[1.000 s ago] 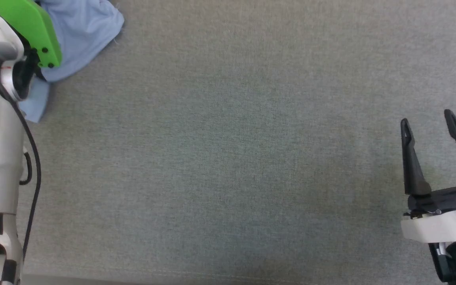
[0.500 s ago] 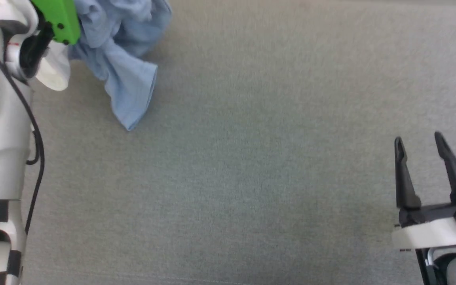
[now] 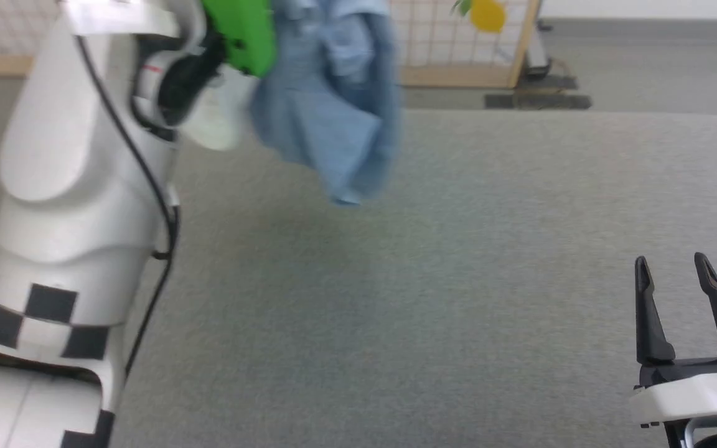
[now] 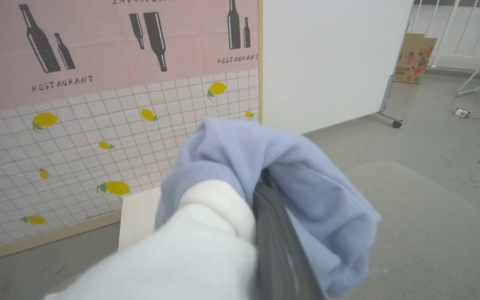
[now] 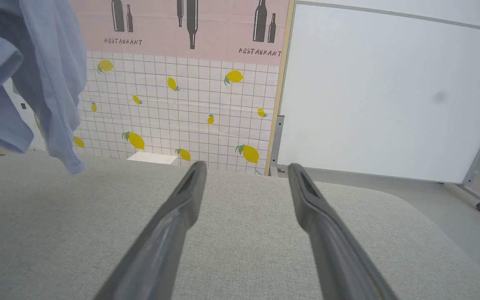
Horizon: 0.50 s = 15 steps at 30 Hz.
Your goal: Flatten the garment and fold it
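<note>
The garment (image 3: 333, 112), a crumpled light blue T-shirt, hangs in the air above the grey padded table (image 3: 396, 298) at the upper left of the head view. My left gripper (image 4: 265, 183) is shut on the garment (image 4: 306, 187), and the cloth wraps over its fingers and hides the tips. A white fabric part (image 4: 206, 233) bulges in front of that gripper. From the right wrist view the garment (image 5: 36, 79) dangles at the upper left, its lowest corner just over the table. My right gripper (image 3: 673, 267) stands open at the lower right, well above the table (image 5: 240, 233), holding nothing.
My pale left arm (image 3: 72, 186) with a green cover (image 3: 240, 31) takes up the left side. Beyond the table's far edge stand a tiled lemon-pattern panel (image 5: 173, 108) and a white board on wheels (image 5: 390, 100). A cardboard box (image 4: 415, 58) sits on the floor far off.
The head camera has tilted up, bringing the far edge and backdrop into view. My left arm has lifted the garment off the table and carried it rightward. The right gripper stays open.
</note>
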Tool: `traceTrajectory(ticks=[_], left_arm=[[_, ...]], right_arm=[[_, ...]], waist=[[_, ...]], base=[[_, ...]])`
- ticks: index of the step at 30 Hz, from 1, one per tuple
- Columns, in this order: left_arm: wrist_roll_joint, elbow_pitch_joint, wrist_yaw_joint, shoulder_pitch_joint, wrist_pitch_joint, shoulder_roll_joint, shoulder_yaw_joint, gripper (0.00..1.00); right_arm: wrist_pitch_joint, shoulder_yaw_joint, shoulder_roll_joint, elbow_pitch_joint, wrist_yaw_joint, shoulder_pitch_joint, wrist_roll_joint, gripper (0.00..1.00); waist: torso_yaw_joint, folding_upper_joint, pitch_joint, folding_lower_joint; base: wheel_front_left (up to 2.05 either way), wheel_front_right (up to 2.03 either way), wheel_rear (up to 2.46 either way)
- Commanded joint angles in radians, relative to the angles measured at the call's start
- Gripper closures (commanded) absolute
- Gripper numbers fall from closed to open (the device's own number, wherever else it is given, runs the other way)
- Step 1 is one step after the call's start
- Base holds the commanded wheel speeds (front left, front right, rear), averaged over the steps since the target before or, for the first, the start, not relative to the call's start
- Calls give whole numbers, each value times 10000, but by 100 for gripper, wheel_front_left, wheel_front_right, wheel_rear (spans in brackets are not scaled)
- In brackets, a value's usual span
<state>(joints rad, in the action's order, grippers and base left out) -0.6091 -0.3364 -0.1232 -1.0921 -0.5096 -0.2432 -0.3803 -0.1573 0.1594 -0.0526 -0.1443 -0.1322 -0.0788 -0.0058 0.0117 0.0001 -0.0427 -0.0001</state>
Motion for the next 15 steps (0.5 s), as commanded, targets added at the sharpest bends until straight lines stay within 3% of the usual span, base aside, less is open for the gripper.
traceTrajectory(ticks=[1,8,15], left_arm=[[-83,281,-68,-36,-3,141,-201,100],[-368,1531,-65,542,81,997,-1249,100],[-258,1726,141,1447,798,1524,-1884,100]], right_arm=[[8,28,22,8,15,-115,76,0],[-37,205,23,-32,15,25,188,0],[-118,327,23,9,15,200,278,0]], waist=[[676,-1,514,1],[1353,-1,337,1],[1857,-1,-97,1]], base=[[0,0,0],[0,0,0],[0,0,0]])
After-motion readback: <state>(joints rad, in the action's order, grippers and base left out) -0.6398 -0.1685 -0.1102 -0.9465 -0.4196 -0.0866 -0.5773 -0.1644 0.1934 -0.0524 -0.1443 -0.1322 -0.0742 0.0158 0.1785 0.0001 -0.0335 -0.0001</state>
